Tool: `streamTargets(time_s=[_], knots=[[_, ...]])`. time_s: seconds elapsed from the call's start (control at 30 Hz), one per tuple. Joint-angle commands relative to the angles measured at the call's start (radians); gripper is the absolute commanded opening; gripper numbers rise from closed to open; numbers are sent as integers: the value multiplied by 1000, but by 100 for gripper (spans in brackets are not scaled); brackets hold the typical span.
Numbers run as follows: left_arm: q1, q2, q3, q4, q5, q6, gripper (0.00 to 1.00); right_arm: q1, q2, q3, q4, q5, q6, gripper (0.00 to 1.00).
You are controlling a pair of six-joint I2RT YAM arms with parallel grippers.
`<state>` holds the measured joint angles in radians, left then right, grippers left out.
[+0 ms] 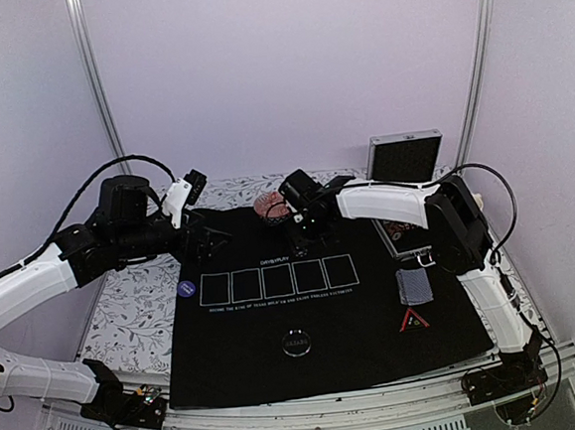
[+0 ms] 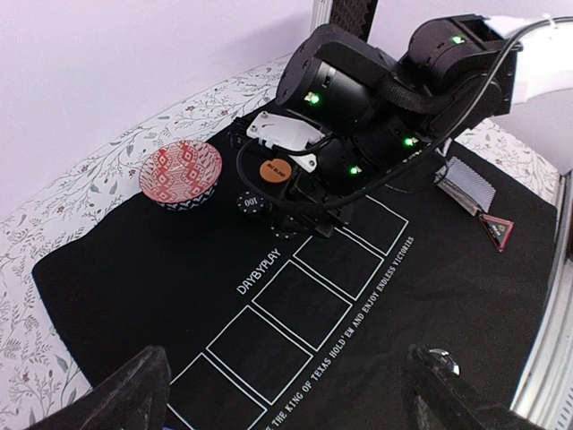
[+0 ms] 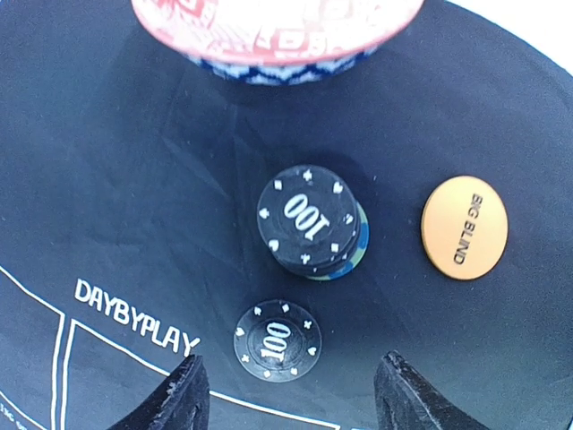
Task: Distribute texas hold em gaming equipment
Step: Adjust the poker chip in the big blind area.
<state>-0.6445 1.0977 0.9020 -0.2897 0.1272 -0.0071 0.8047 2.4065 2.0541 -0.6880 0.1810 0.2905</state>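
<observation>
Bowl [image 3: 277, 36]: far part cut off by the right wrist view's top edge.
Chip stack [image 3: 309, 224]: lower chips covered by its top chip; only a teal rim shows.
Blue button [image 1: 186, 289]: lettering too small to read.

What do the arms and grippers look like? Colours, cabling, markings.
Both have white tubular links, left arm, right arm, with chunky black joint housings. Loose black cables loop outside each. The right arm's joints show green LEDs. Fingers of the left gripper and right gripper are dark, matte. No readable markings.
</observation>
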Motion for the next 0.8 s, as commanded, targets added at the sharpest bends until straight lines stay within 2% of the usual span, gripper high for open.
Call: streamTargets(time_s=[0.0,0.47,0.77], knots=[[16,-8,-9,14,5,12,91,6,55,20,-48,20,-4,66],[16,-2,-8,13,3,12,91,6,149,54,-59,-74,-91,62],[16,-4,-8,14,1,13,91,4,180,78,-115,-13,-90,43]])
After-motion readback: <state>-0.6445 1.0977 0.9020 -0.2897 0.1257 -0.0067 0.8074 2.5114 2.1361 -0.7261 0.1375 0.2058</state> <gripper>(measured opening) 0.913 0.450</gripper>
